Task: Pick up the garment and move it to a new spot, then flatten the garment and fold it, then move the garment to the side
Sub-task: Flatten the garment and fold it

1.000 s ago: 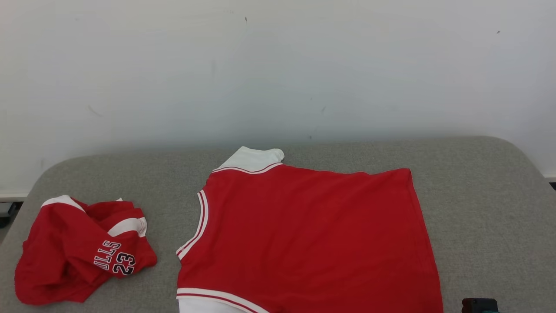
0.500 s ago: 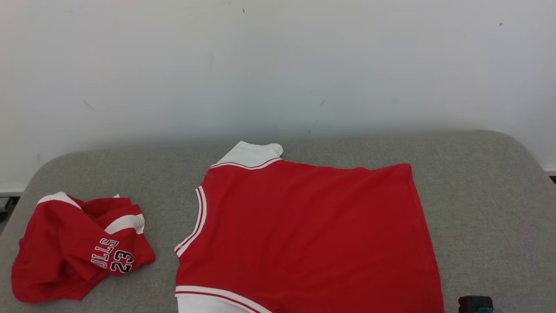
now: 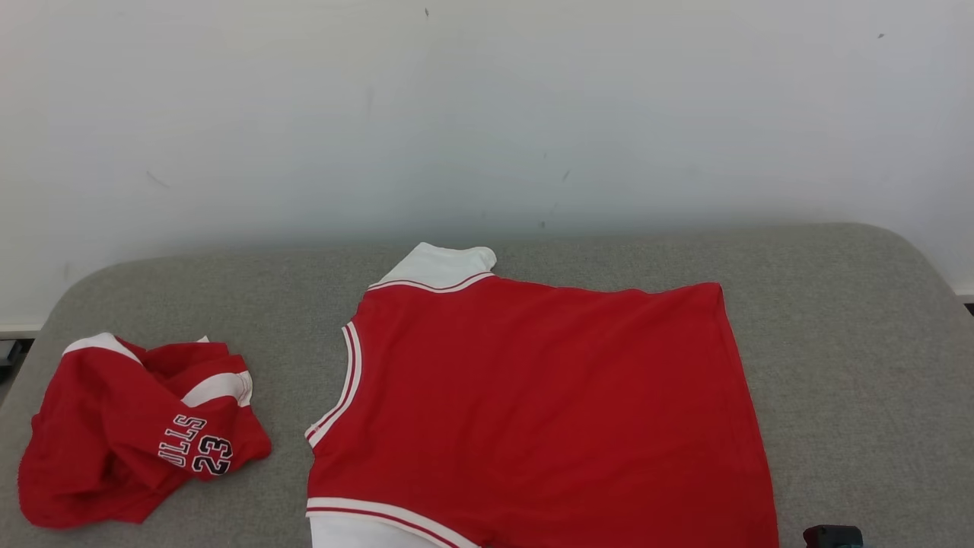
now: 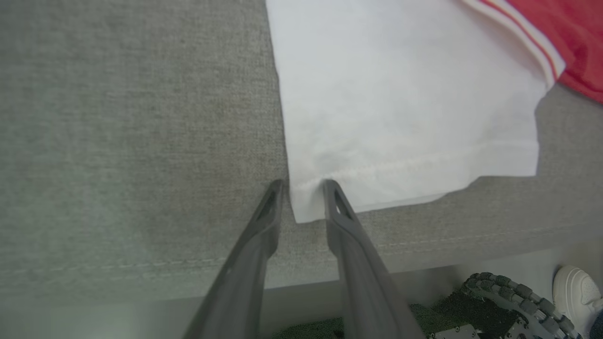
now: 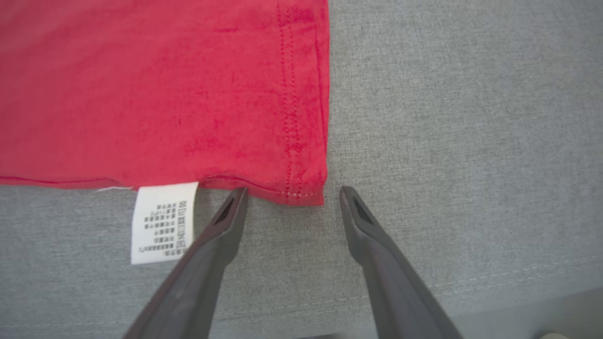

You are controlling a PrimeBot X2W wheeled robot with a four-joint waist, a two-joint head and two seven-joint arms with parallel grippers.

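Prepping the fold, I've got left gripper (image 4: 304, 182) part-open astride the white sleeve (image 4: 405, 94) corner, right gripper (image 5: 293, 189) wide open at the jersey hem (image 5: 294, 117).

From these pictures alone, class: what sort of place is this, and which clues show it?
Likely an indoor room: a grey padded surface against a plain white wall, with a spread red jersey on it.
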